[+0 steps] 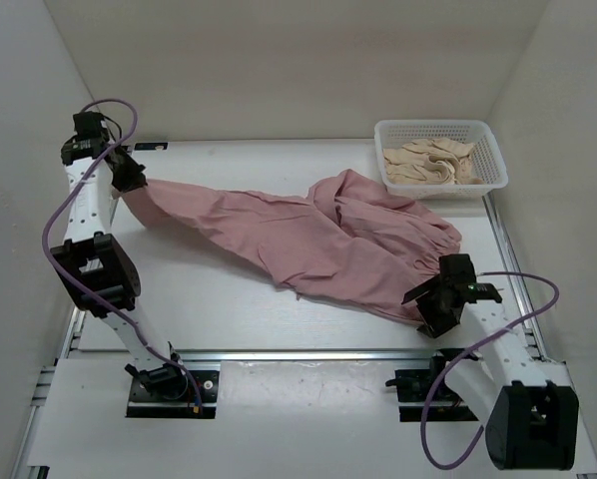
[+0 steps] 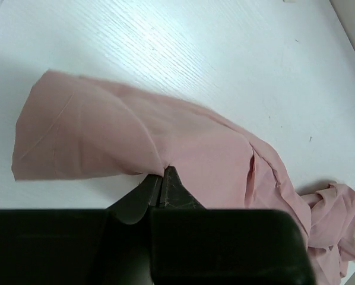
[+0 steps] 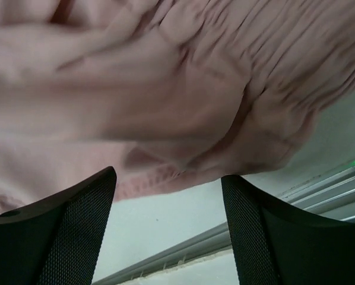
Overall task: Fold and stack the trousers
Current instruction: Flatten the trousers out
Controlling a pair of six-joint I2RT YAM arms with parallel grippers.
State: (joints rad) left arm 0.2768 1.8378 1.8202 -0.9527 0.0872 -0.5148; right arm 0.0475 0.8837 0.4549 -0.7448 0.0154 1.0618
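From overhead I see the trousers [image 1: 318, 235] stretched slantwise across the table [image 1: 229, 309], from my left gripper [image 1: 129, 180] at a leg end to my right gripper [image 1: 440, 296] at the waist. Beyond the right gripper, a basket [image 1: 433, 124] of beige garments [image 1: 428, 162] sits near the cloth's far edge.

Left wrist: the jaws are clamped on a fold at the leg's near edge, with bare table ahead.

Right wrist: the fingers [image 3: 65, 225] stand apart, holding nothing. The gathered waist edge lies just ahead, with bare table and a rail [image 3: 320, 184] beside it.
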